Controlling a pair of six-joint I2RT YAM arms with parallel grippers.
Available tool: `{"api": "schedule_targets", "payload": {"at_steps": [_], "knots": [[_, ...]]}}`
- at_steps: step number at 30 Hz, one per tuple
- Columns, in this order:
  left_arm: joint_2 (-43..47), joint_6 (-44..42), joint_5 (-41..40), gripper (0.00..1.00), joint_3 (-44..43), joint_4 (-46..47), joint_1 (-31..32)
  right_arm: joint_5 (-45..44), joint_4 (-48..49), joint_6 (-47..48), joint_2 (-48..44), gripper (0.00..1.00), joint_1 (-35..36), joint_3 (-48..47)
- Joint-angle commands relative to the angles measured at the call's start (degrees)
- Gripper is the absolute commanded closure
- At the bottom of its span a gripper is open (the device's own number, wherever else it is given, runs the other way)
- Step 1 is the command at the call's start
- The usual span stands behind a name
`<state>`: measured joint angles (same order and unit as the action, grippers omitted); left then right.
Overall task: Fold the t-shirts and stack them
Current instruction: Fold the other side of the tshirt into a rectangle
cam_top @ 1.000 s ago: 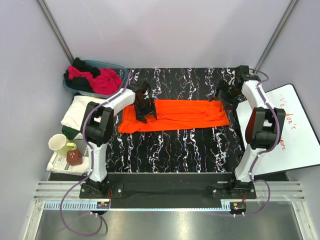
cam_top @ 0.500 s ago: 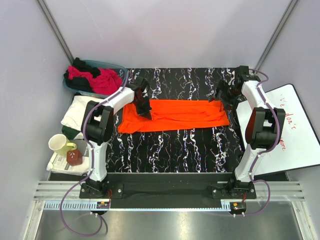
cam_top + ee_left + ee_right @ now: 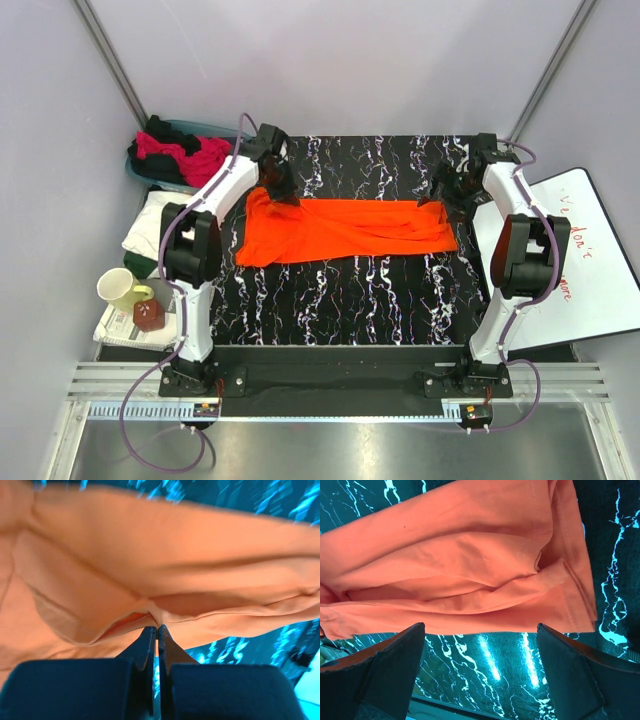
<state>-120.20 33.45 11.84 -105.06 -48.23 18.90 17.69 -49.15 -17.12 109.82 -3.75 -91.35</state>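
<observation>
Left gripper: I see it clamped shut on the orange t-shirt at a fold in the shirt's left part. In the left wrist view the two fingertips meet with a pinched ridge of orange cloth between them.
Right gripper: its jaws stand wide apart and hold nothing. It hovers over the shirt's far right corner, and in the right wrist view I see the shirt's edge and bare table between the two fingers.
Orange t-shirt: it lies as a long band running left to right across the table, in the far half and well clear of the near edge. Its left end is broader and rumpled. Its right end is squarer, and a stitched hem shows there in the right wrist view.
Cloth at the pinch: gathered into a soft fold, with layers drooping to either side of the fingertips.
Table: black top with white marble veins.
Basket: teal, off the table's far left corner. A magenta t-shirt and a black t-shirt are heaped in it, tangled together.
White folded cloth: beside the table's left edge, just on the near side of the basket. I cannot tell whether it is one shirt or several.
Mug: pale, off the left edge toward the near corner, with a small red-brown object just beside it on printed paper.
White board: off the right edge, with red handwriting on it.
</observation>
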Motion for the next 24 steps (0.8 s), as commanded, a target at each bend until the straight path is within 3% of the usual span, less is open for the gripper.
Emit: {"api": "schedule_targets", "payload": {"at_steps": [1,6,7,8,9,10,17,20,21,24], "knots": [[-2.5,-0.4,1.1,1.0,-8.2,1.0,-0.4,0.3,0.3,1.1,-2.7,0.0,-0.1,0.6],[-6.2,-0.1,1.5,1.0,-13.7,0.6,-0.6,-0.2,0.3,1.7,-2.9,0.0,-0.1,2.1],[-6.4,-0.1,1.9,0.89,-14.6,0.5,-0.7,-0.7,0.5,1.8,-2.9,0.0,-0.1,2.5],[-6.4,-0.1,2.2,0.7,-14.9,0.6,-0.8,-1.1,0.5,1.9,-2.8,0.0,-0.1,2.7],[-5.9,-0.4,2.3,0.39,-15.2,0.6,-0.8,-1.3,0.6,2.1,-2.4,0.0,0.0,2.6],[-5.5,-0.8,2.2,0.01,-15.2,0.6,-0.7,-2.2,0.7,2.6,-2.2,0.0,0.0,2.3],[2.6,-3.9,2.9,0.01,-8.2,0.6,-0.6,-7.3,-0.6,5.2,1.6,0.04,6.3,-4.3],[6.5,-5.4,1.5,0.01,-1.8,0.5,-0.4,-10.5,-2.3,6.8,4.7,0.3,11.1,-10.1],[7.3,-6.1,1.0,0.01,1.4,0.5,-0.3,-12.0,-2.9,7.2,5.7,0.58,12.3,-11.8],[10.1,-6.8,-1.2,0.01,7.5,0.2,-0.2,-15.0,-5.9,8.1,10.7,0.93,16.1,-19.1]]}}
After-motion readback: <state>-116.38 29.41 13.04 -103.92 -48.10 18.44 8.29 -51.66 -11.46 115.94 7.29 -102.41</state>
